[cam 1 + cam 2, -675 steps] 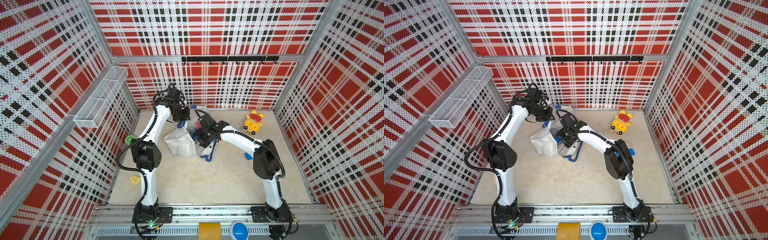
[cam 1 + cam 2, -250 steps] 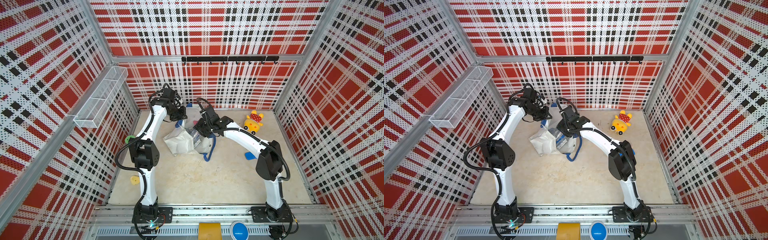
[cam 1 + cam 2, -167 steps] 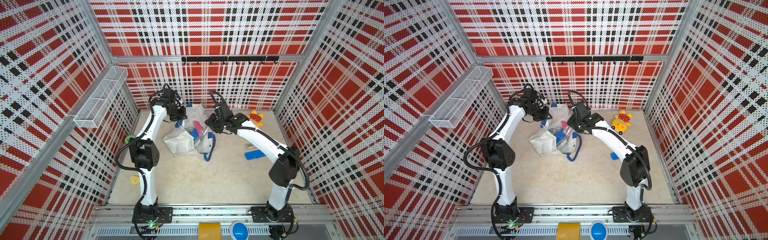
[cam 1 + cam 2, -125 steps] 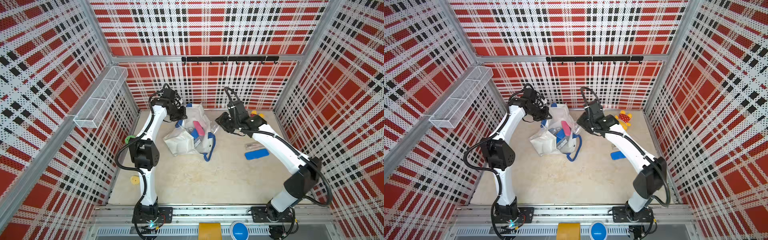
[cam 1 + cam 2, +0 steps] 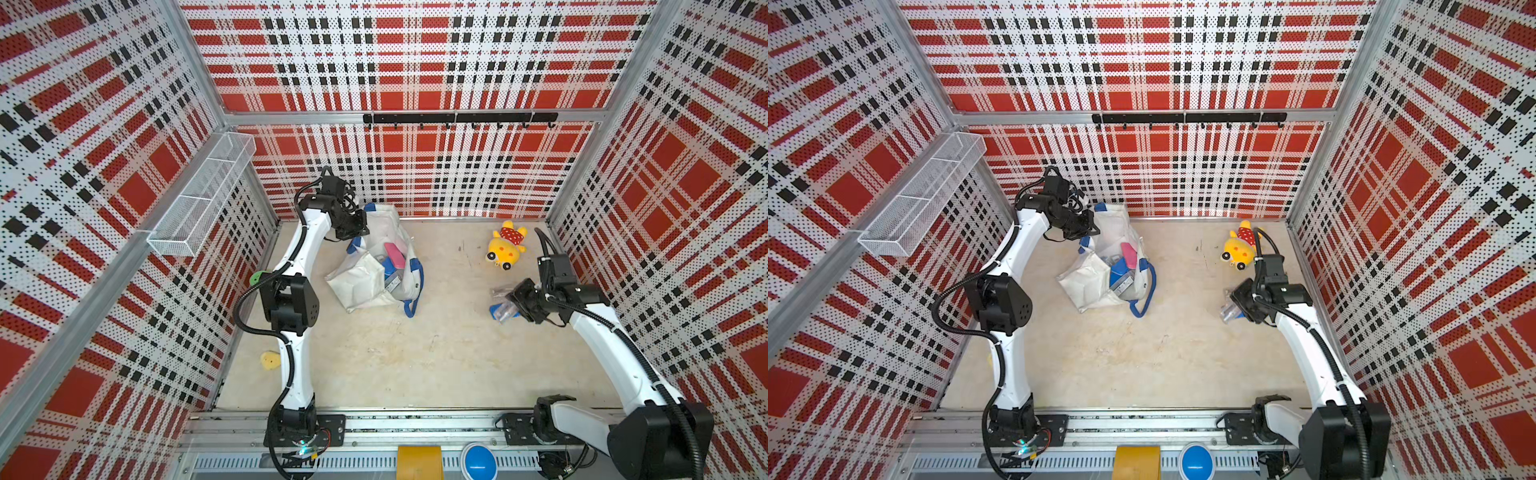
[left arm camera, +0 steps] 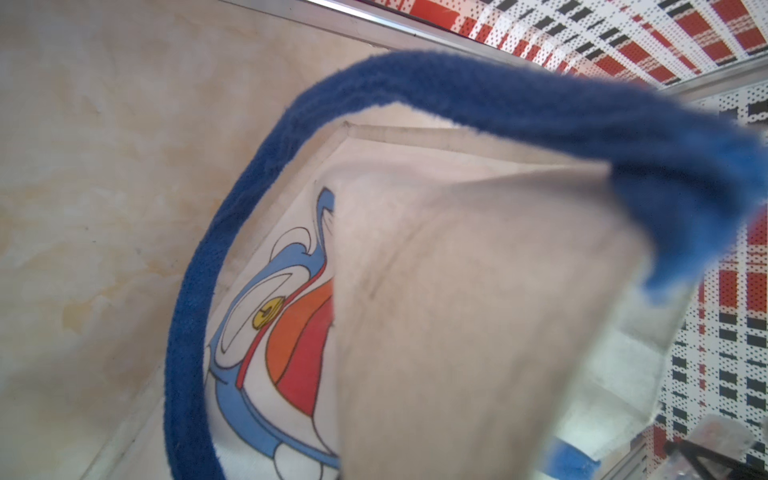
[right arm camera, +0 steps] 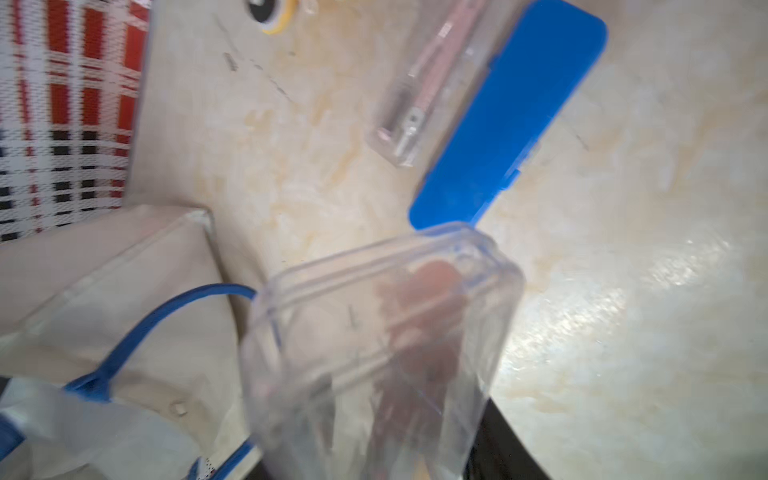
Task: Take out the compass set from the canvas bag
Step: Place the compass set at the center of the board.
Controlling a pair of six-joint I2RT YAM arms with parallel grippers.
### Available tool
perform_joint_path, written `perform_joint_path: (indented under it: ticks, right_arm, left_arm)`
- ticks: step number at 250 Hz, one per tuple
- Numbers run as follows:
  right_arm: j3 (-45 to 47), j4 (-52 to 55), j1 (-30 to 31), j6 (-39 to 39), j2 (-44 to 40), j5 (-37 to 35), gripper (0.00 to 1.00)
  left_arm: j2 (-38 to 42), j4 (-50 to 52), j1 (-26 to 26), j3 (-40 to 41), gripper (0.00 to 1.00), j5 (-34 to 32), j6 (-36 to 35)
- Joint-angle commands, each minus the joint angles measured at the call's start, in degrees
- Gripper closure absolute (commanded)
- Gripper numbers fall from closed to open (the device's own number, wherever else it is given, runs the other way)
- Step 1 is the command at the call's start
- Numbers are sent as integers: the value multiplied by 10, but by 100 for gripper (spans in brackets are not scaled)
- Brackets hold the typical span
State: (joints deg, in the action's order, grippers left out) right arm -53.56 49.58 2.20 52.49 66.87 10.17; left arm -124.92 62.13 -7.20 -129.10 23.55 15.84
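1. Now the right gripper (image 5: 513,302), at 3 o'clock on the bench (image 5: 415,365), clamps the compass set (image 7: 374,353), a clear case with blurred reddish contents. It is well apart from the canvas bag (image 5: 361,282) at 11 o'clock.
2. Meanwhile the left gripper (image 5: 356,227) is closed on the bag's upper edge.
3. Just beside the held case, a blue case (image 7: 511,112) and another clear compass case (image 7: 428,83) lie side by side, with a yellow plush toy (image 5: 505,245) at 12 o'clock from them.
4. A pink case (image 5: 394,255) shows inside the bag.
5. The bag's print is a blue cartoon cat (image 6: 249,374) with a yellow bell (image 6: 266,318).
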Motion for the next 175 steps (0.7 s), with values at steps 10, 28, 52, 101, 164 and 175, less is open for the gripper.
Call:
perform_joint_path:
  ticks: [10,28,52,101,164,175]
  right_arm:
    - [58,-32,-36,-31,18,39,76]
    - [73,-47,-42,-38,41,35,76]
    - [85,-73,-49,-45,82,33,74]
    - [93,-110,-75,-43,153,30,73]
    - [102,-164,-122,-9,198,54,67]
    - [97,-166,-125,-3,209,56,67]
  left_arm:
    - [-15,-22,9,-28,100,-10,2]
    - [-13,-23,8,-26,100,-5,2]
    - [-9,-24,5,-18,100,1,2]
    - [0,-26,0,-4,100,9,-3]
    - [10,-27,-8,3,100,13,-5]
    - [10,-26,-8,4,100,14,-5]
